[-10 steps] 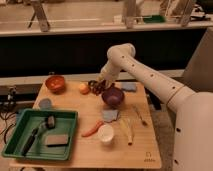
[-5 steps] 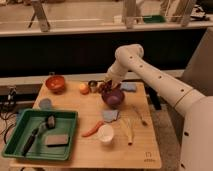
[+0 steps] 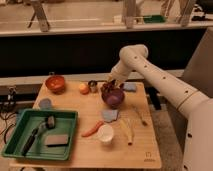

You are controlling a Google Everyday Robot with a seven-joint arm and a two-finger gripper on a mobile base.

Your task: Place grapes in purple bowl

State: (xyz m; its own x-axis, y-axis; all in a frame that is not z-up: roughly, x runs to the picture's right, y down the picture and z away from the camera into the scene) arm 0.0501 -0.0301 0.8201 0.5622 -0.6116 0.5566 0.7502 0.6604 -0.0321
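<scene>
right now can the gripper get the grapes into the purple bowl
Probably yes: the gripper hangs shut directly over the purple bowl, the dark grapes are held in its fingers, and nothing stands between them.

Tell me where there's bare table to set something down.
Bare wood: the front right corner, past the white cup, and a strip between the orange-red bowl and green tray, right of the small grey round thing. Crowded: the back, where the shut claw hangs over the purple bowl beside the orange.
</scene>
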